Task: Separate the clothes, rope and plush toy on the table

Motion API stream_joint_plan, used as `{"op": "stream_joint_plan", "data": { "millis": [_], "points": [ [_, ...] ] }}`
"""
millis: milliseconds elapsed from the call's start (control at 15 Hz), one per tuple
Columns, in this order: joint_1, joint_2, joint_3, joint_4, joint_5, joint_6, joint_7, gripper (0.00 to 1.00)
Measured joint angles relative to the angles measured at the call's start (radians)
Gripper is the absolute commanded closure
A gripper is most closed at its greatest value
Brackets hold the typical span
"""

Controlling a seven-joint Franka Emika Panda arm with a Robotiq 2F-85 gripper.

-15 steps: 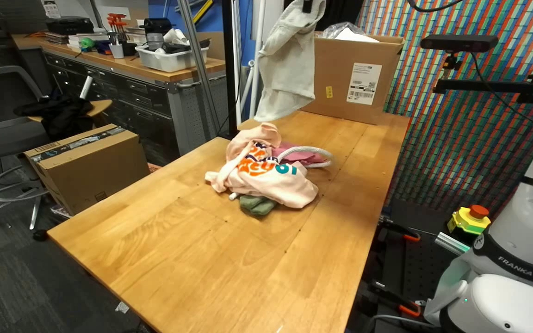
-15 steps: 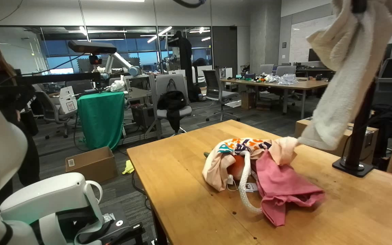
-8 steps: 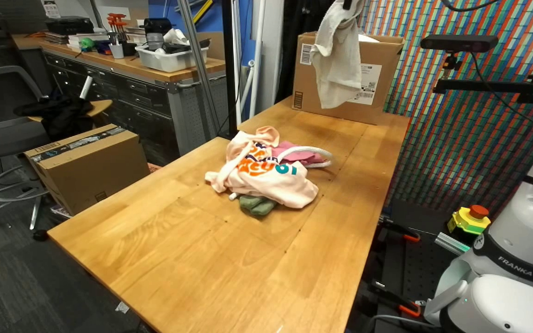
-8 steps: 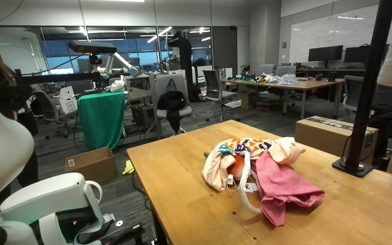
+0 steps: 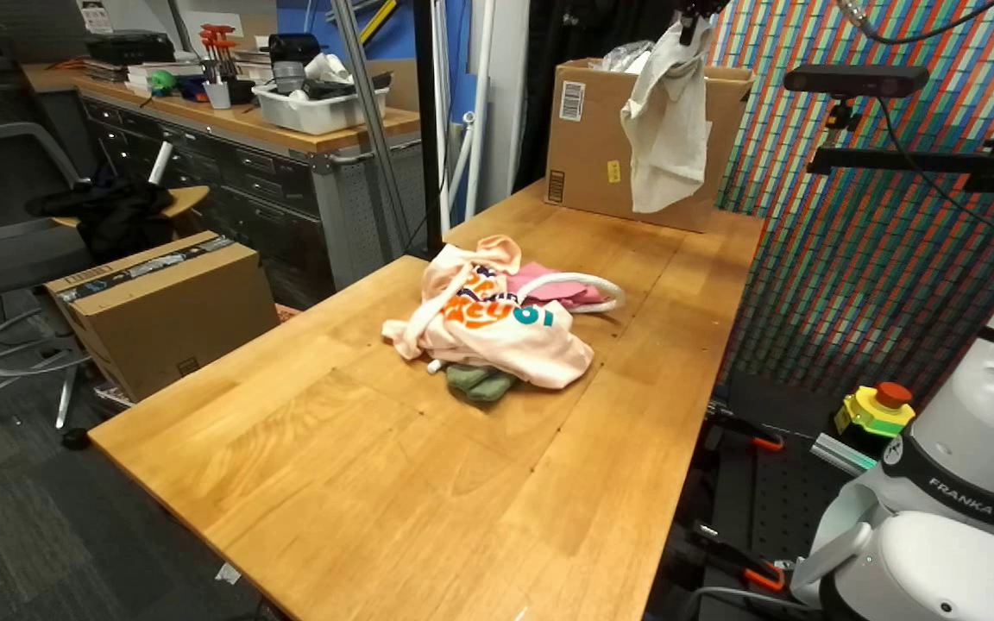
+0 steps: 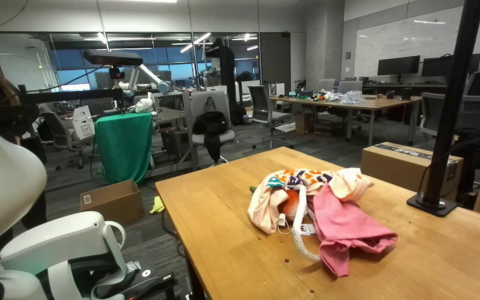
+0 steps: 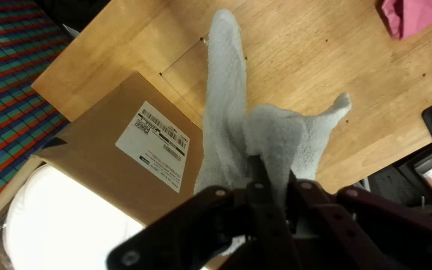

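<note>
Gripper (image 7: 275, 173): jaws are set close together in the wrist view, and a fold of white cloth (image 7: 223, 75) is pinched between them; in an exterior view it is partly cut off by the top edge.
White cloth: held up by the gripper and hung in loose folds over one end of the table (image 5: 411, 483); the wood is not touched by its lowest tip.
Box (image 5: 588, 172): seen upright on the table, brown and labelled, partly hidden by the white cloth in an exterior view.
Pile (image 5: 497, 341): seen on the table in both exterior views, well apart from the white cloth.
Peach cloth (image 5: 540, 358): crumpled over the top of the pile, printed with orange, navy and teal letters.
Pink cloth (image 6: 348, 225): touched by the peach cloth, its loose end spread on the wood.
Rope (image 6: 298, 229): white, bent in a loop out of the pile, its low end seen against the pink cloth.
Plush (image 6: 288, 205): mostly covered by the peach cloth; only a rounded orange part is seen, behind the rope, with a white tag (image 6: 306, 229) near it.
Green thing (image 5: 481, 384): tucked partly under the peach cloth at the pile's edge; what it is cannot be told.
Post (image 6: 455, 96): black, upright, its base set on the table near an edge.
Arm (image 5: 971, 440): seen only in part at the side of both exterior views.
</note>
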Motion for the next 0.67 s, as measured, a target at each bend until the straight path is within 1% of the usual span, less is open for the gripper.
{"op": "stream_joint_plan", "data": {
  "millis": [67,133,200,267,333,667],
  "points": [
    [-0.003,0.000,-0.001,-0.007,-0.006,0.004,0.013,0.90],
    [-0.005,0.000,-0.001,-0.014,-0.009,0.009,0.026,0.65],
    [-0.006,0.000,-0.001,-0.021,-0.011,0.016,0.036,0.64],
    [-0.006,0.001,-0.001,-0.027,-0.013,0.021,0.047,0.59],
    [-0.006,0.001,-0.001,-0.032,-0.015,0.027,0.054,0.50],
    [-0.005,0.001,0.000,-0.044,-0.023,0.038,0.075,0.12]
  ]
}}
